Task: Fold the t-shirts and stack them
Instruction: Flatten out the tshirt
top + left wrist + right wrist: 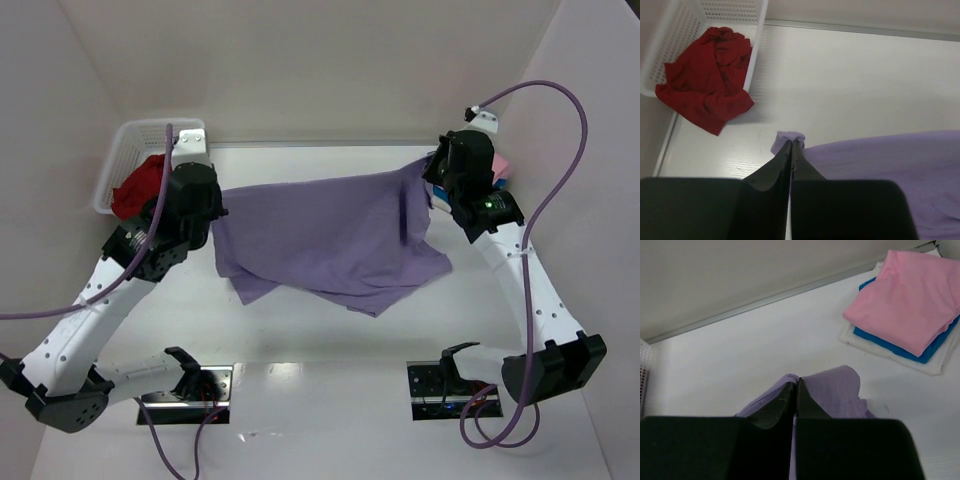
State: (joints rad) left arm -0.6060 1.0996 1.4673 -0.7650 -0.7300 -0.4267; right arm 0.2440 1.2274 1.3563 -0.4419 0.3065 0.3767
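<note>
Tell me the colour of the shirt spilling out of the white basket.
The shirt is deep red, clearest in the left wrist view.

Table (300,335): basket (115,165), stack (910,300), perhaps lavender shirt (320,235)

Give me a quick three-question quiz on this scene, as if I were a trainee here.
1. True or false: the left claw and the right claw are each shut on a corner of the lavender shirt.
2. Which shirt lies on top of the folded stack? A pink shirt, B bright blue shirt, C lavender shirt.
3. Fill in: the deep red shirt lies crumpled in the white ____.

Key: 1 true; 2 A; 3 basket.
</note>
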